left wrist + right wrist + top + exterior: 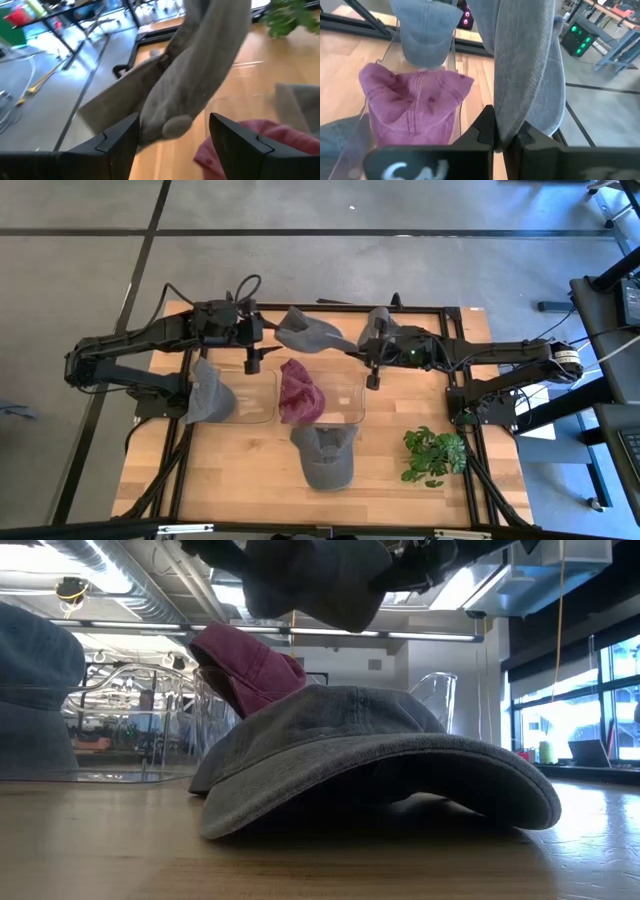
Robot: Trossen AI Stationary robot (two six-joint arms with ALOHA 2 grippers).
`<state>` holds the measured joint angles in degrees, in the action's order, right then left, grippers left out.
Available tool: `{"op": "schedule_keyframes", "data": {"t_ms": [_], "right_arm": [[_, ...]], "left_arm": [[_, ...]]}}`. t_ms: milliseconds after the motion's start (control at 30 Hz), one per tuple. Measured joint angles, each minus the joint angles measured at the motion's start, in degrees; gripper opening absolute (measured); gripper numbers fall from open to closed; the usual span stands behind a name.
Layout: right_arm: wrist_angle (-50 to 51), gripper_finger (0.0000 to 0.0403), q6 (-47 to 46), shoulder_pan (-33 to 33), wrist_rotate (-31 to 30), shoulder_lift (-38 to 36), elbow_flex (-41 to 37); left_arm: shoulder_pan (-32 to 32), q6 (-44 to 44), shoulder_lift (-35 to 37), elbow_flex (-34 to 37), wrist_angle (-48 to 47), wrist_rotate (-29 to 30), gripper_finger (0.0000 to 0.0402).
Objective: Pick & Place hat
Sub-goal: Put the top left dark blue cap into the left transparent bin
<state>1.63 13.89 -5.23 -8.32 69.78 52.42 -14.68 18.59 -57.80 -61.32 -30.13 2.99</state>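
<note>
A grey hat (308, 332) is held in the air above the far middle of the wooden table (250, 470), clamped at its brim by the right gripper (502, 134), whose fingers are pressed together on the cloth. The left gripper (172, 140) is placed just left of the hanging hat, its fingers (120, 137) spread apart with the fabric between them but not pinched. Below, a maroon hat (300, 392) is draped on a clear stand (345, 405). A blue-grey hat (207, 392) is seen on the left stand, another grey hat (325, 455) lies near the front, and a plant (433, 455) lies to the right.
</note>
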Motion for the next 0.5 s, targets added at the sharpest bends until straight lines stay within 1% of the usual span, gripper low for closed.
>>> {"op": "schedule_keyframes", "data": {"t_ms": [67,133,367,500], "right_arm": [[-0.6,0.0015,0.0,0.0,0.0,0.0,0.0],[-0.6,0.0015,0.1,0.0,0.0,0.0,0.0],[-0.6,0.0015,0.1,0.0,0.0,0.0,0.0],[-0.6,0.0015,-0.1,0.0,0.0,0.0,0.0]], "left_arm": [[0.0,-0.1,0.0,0.0,0.1,-1.4,0.0235],[0.0,-1.2,0.0,0.0,0.1,-1.6,0.0235],[0.0,-1.5,0.0,0.0,0.4,0.3,0.0234],[0.0,-1.5,0.0,0.0,1.4,0.0,0.0216]]}}
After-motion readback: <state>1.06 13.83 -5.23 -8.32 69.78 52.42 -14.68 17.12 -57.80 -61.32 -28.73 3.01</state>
